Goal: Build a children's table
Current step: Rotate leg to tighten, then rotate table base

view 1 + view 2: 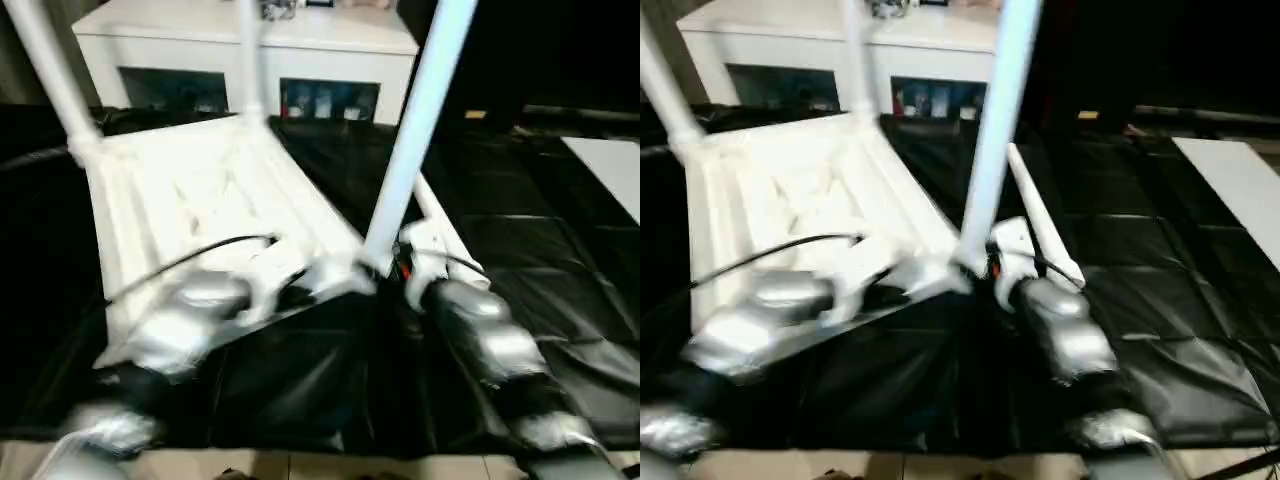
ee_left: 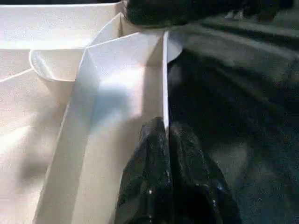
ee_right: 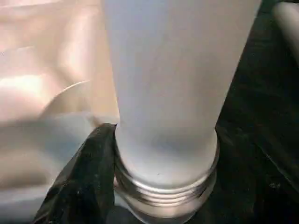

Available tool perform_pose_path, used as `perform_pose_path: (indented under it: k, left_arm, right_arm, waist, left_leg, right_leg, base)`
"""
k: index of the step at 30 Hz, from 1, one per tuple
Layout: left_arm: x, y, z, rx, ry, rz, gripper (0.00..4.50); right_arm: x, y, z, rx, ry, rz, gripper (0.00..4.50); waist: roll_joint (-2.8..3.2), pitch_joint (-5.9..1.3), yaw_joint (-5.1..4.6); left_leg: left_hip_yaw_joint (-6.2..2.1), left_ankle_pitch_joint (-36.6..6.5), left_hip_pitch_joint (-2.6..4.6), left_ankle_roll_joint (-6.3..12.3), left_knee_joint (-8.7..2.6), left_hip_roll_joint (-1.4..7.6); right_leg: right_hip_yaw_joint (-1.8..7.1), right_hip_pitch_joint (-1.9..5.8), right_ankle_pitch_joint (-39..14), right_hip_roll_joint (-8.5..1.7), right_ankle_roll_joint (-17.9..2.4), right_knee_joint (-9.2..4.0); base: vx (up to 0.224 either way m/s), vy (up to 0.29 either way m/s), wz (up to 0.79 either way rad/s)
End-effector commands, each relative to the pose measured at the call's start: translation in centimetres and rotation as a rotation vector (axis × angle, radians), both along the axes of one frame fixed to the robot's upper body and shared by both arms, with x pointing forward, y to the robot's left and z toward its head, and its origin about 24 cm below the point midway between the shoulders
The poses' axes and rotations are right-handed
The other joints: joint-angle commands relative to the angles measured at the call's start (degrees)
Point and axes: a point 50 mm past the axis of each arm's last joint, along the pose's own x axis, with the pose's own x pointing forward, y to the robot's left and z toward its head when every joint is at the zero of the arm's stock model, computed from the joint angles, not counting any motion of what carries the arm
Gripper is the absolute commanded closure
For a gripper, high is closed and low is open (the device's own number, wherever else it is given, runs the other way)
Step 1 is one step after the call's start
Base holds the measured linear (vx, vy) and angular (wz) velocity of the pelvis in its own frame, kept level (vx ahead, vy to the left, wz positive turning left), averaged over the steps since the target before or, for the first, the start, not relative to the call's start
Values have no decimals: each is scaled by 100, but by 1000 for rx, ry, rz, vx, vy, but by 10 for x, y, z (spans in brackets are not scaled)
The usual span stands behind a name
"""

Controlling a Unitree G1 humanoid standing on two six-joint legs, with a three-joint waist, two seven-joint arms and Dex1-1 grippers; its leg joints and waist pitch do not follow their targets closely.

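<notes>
The upturned table top point(image 1: 200, 200) lies on black sheeting point(image 1: 520, 260). Left gripper point(image 2: 166, 140) pinches its near rim; right gripper point(image 3: 100, 154) – parted around an upright leg point(image 1: 410, 150). A spare leg point(image 1: 1040, 225) lies at three o'clock, a white cabinet point(image 1: 330, 50) at twelve.

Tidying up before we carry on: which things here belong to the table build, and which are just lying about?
Job: white ribbed plastic tabletop; three upright white tube legs; loose white tube leg lying alongside.
Lying about: white glass-door cabinet; black floor sheet; white board.

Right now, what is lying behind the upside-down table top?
Behind the table top stands a white cabinet with glass doors. It is partly hidden by the upright legs.
</notes>
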Motion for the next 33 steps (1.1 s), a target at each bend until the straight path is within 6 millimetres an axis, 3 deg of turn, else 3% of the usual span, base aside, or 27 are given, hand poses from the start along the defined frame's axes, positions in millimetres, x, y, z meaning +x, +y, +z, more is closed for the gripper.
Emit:
perform_pose_path:
  k: [1, 3, 4, 6, 7, 8, 9, 10, 11, 12, 13, 14, 16, 17, 19, 21, 22, 23, 24, 25, 26, 27, 28, 29, 30, 31, 33]
  left_arm:
    - [11, -9, 5, 13, -79, 89, 450]
    - [15, -19, 7, 10, -119, 91, 450]
    - [16, -23, 8, 2, -129, 90, 450]
    - [16, -29, 10, -18, -136, 78, 450]
    - [16, -29, 10, -17, -140, 63, 450]
    - [16, -29, 10, -16, -141, 62, 450]
    - [15, -28, 9, -13, -140, 46, 450]
    - [15, -28, 9, -13, -140, 46, 450]
    - [16, -23, 8, -8, -143, 44, 450]
    - [16, -23, 8, -7, -143, 44, 450]
    - [17, -22, 8, -6, -143, 45, 450]
    - [19, -21, 8, -5, -151, 50, 450]
    - [20, -20, 8, -5, -154, 52, 450]
    - [21, -19, 8, -4, -162, 49, 450]
    - [23, -17, 9, -4, -172, 50, 450]
    - [24, -17, 10, -3, -181, 51, 450]
    - [25, -17, 10, -3, -184, 52, 450]
    - [31, -15, 14, 11, -223, 91, 450]
    - [31, -14, 14, 11, -227, 98, 450]
    - [36, -13, 18, 5, -258, 126, 422]
    - [40, -11, 23, -7, -284, 152, 406]
    - [40, -11, 24, -8, -286, 154, 395]
    - [45, -8, 30, -23, -316, 189, 395]
    - [48, -6, 34, -32, -339, 217, 390]
    - [48, -6, 35, -33, -340, 219, 365]
    - [51, -3, 41, -48, -371, 240, 365]
    - [55, 3, 56, -90, -426, 272, 354]
  right_arm:
    - [-7, -11, -26, -36, 128, -174, 181]
    - [-4, -6, -26, -40, 129, -222, 181]
    - [-3, -5, -26, -46, 127, -234, 181]
    - [0, -2, -23, -45, 111, -234, 181]
    - [2, -1, -19, -33, 92, -232, 181]
    - [2, -1, -19, -31, 89, -232, 181]
    - [5, 3, -12, 14, 44, -197, 181]
    - [5, 3, -12, 14, 44, -197, 146]
    - [7, 5, -5, 22, -6, -157, 111]
    - [7, 5, -4, 20, -11, -153, 109]
    - [7, 4, -2, 24, -23, -155, 109]
    - [9, 2, 0, 6, -37, -169, 103]
    - [9, -1, 2, -26, -50, -183, 78]
    - [10, -10, 8, -85, -88, -214, 70]
    - [6, -22, 16, -112, -135, -238, 70]
    - [4, -26, 19, -116, -150, -240, 70]
    - [1, -29, 21, -118, -161, -229, 70]
    - [-5, -33, 21, -135, -167, -191, 70]
    - [-6, -33, 21, -134, -166, -185, 70]
    - [-10, -33, 19, -129, -156, -154, 66]
    - [-13, -32, 17, -133, -147, -128, 66]
    - [-13, -31, 17, -134, -147, -126, 66]
    - [-15, -30, 15, -144, -143, -100, 66]
    - [-17, -28, 15, -147, -140, -85, 66]
    - [-17, -28, 14, -148, -140, -85, 66]
    - [-19, -27, 14, -144, -132, -78, 66]
    - [-22, -23, 13, -128, -115, -56, 66]
  waist:
    - [60, -294, -77]
    - [64, -285, -105]
    - [98, -279, -124]
    - [199, -248, -121]
    - [206, -276, -90]
    - [135, -271, -96]
    - [113, -259, -110]
    - [113, -259, -110]
    - [112, -255, -135]
    - [136, -246, -138]
    - [189, -256, -156]
    - [190, -246, -178]
    - [180, -249, -181]
    - [121, -247, -191]
    - [96, -238, -145]
    - [158, -204, -158]
    - [212, -195, -165]
    - [331, -161, -115]
    - [348, -167, -3]
    - [240, -174, 158]
    - [-172, -287, 160]
    - [-215, -248, 131]
    - [-168, -260, 214]
    - [28, -386, 324]
    - [112, -398, 230]
    - [144, -403, 179]
    - [79, -356, 110]
  left_leg:
    - [-251, -3475, 307, -425, -452, 235]
    - [-250, -3688, 382, -409, -424, 225]
    - [-281, -3912, 405, -407, -462, 246]
    - [-320, -4393, 298, -505, -693, 362]
    - [-325, -4567, 193, -553, -860, 438]
    - [-236, -4530, 296, -568, -763, 334]
    - [-203, -4295, 493, -479, -460, 189]
    - [-203, -4295, 493, -479, -460, 189]
    - [-262, -3716, 363, -278, -388, 186]
    - [-276, -3714, 328, -281, -429, 219]
    - [-349, -3921, 203, -378, -594, 320]
    - [-372, -4228, 128, -519, -733, 367]
    - [-351, -4402, 158, -603, -765, 353]
    - [-294, -4204, 302, -533, -601, 265]
    - [-260, -3682, 370, -354, -437, 198]
    - [-320, -3625, 307, -305, -485, 253]
    - [-344, -3819, 264, -335, -575, 298]
    - [-341, -4512, 38, -515, -990, 488]
    - [-266, -4827, -112, -584, -1251, 588]
    - [17, -4861, -65, -439, -1401, 538]
    - [16, -3628, 486, -406, -587, 214]
    - [-31, -2749, 705, -224, 164, 64]
    - [-184, -1158, 85, 169, 169, 66]
    - [-318, -454, -238, 5, -276, 211]
    - [-305, -778, -29, -78, -400, 308]
    - [-322, -1066, -9, -139, -426, 314]
    - [-264, -2231, 40, -173, -458, 266]
  right_leg:
    - [29, -6, -3754, -204, -299, -677]
    - [-49, -50, -3792, -175, -236, -762]
    - [-137, 7, -3661, -149, -214, -768]
    - [-199, 180, -3061, -103, -288, -604]
    - [-94, 318, -2423, -89, -425, -310]
    - [-40, 123, -2660, -142, -521, -468]
    - [-114, -87, -3583, -273, -408, -802]
    - [-114, -87, -3583, -273, -408, -802]
    - [-249, 105, -4183, -370, -107, -922]
    - [-283, 142, -4120, -353, -63, -899]
    - [-272, 287, -3668, -318, -110, -699]
    - [-226, 319, -3243, -260, -240, -562]
    - [-195, 278, -3124, -241, -357, -526]
    - [-202, 124, -3534, -327, -384, -720]
    - [-244, 70, -4097, -411, -212, -911]
    - [-402, 190, -4112, -359, -24, -948]
    - [-421, 256, -3856, -296, -24, -874]
    - [-358, 502, -2858, -114, -225, -332]
    - [-275, 662, -1976, -7, -380, 224]
    - [-144, 526, -1042, 93, -439, 491]
    - [193, -49, -3385, -269, -154, -350]
    - [174, -371, -4952, -679, -136, -882]
    - [449, 167, -5454, -912, -112, -793]
    - [249, 486, -3697, -606, -291, -376]
    - [128, 208, -1905, -266, -576, -250]
    - [113, 212, -1406, -201, -756, -184]
    - [100, 181, -1692, -175, -1045, -267]
  base:
    - [-51, 25, 1]
    - [-51, 28, 2]
    - [0, 0, 0]
    - [-14, 26, -1]
    - [0, 0, 0]
    - [0, 0, 0]
    - [0, 0, 0]
    - [0, 0, 0]
    - [0, 0, 0]
    - [0, 0, 0]
    - [0, 0, 0]
    - [0, 0, 0]
    - [0, 0, 0]
    - [0, 0, 0]
    - [0, 0, 0]
    - [0, 0, 0]
    - [0, 0, 0]
    - [0, 0, 0]
    - [-68, 15, 6]
    - [-9, -55, 21]
    - [-9, -55, 21]
    - [62, -108, 6]
    - [92, -48, -40]
    - [92, -48, -40]
    - [80, -5, -33]
    - [0, 0, 0]
    - [0, 0, 0]
